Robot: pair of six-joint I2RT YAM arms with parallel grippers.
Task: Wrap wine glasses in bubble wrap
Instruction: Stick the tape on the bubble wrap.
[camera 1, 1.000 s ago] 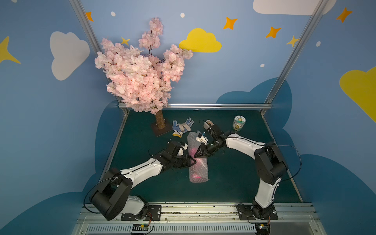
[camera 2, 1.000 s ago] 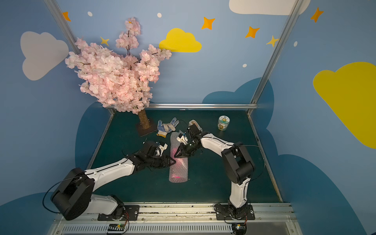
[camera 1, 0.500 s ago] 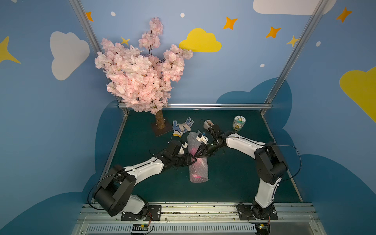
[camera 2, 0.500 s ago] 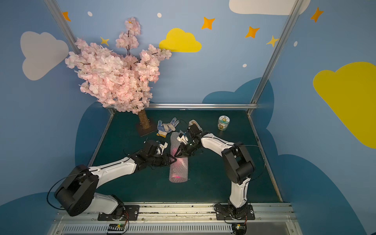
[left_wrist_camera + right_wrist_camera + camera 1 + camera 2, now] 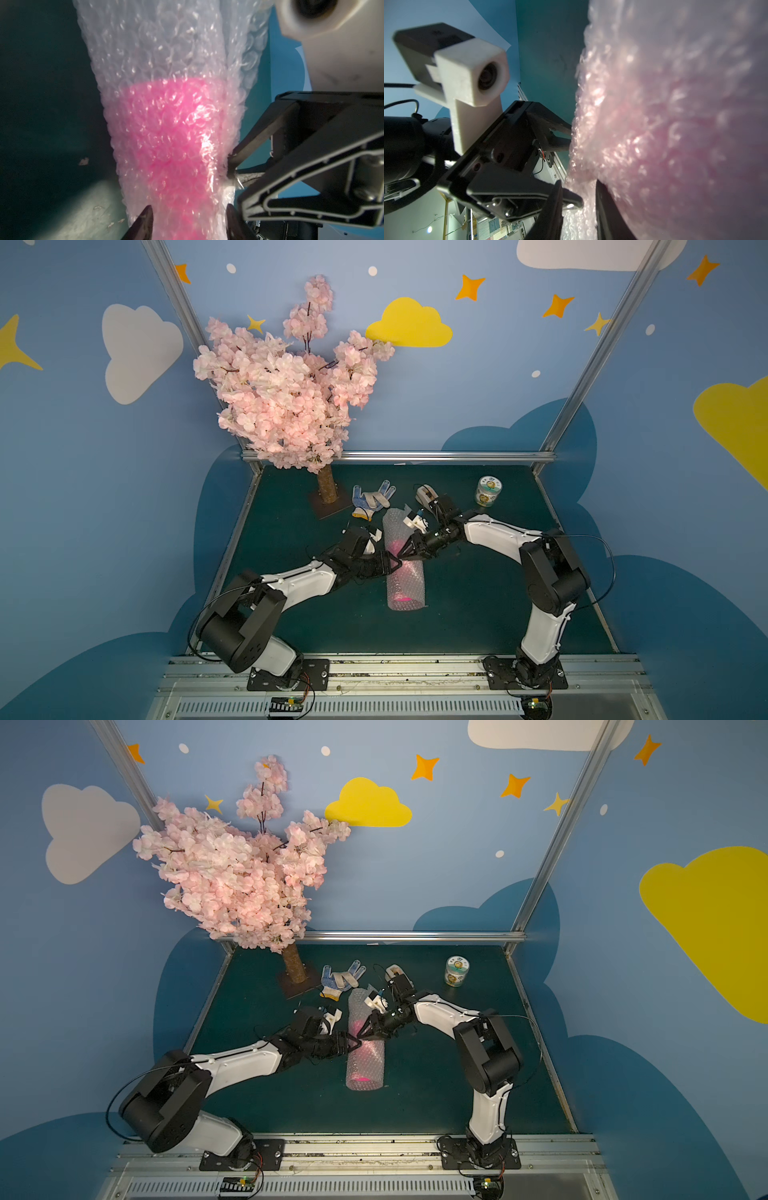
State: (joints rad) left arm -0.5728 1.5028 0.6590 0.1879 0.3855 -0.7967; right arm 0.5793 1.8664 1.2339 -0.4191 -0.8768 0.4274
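The bubble wrap lies on the green table as a rolled tube. The pink wine glass shows through it. My left gripper meets the roll's middle from the left. In the left wrist view its jaws clasp the wrapped glass from both sides. My right gripper comes in from the right and is shut on a fold of wrap, with film between its jaws. The two grippers nearly touch.
A blue-dotted white glove lies just behind the roll. A pink blossom tree stands on a brown base at the back left. A small green-labelled jar stands at the back right.
My left arm has shifted slightly toward the roll. Both grippers stay at the roll's middle, and the roll has not visibly moved.
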